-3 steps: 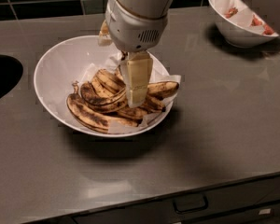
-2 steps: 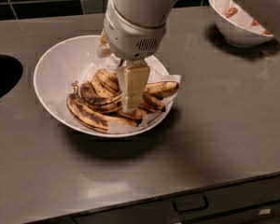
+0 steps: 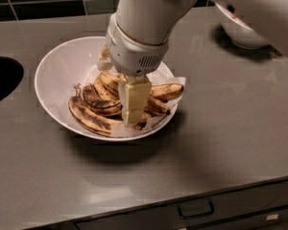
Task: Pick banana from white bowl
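The white bowl stands on the grey counter at centre left, lined with white paper. Several overripe bananas lie in it. The strongly curved banana, yellow with heavy brown-black blotches, lies along the bowl's front left with its thin stem pointing up at the left. My gripper points down at a tilt into the bowl, its tip among the bananas just right of the curved one. The white wrist housing hides the back of the pile.
A second white bowl with reddish items stands at the back right, partly behind my arm. A dark sink opening lies at the left edge. The counter's front edge has a drawer handle below it.
The gripper has come lower and slightly left, down into the pile of bananas. The bananas and the bowl have not moved.
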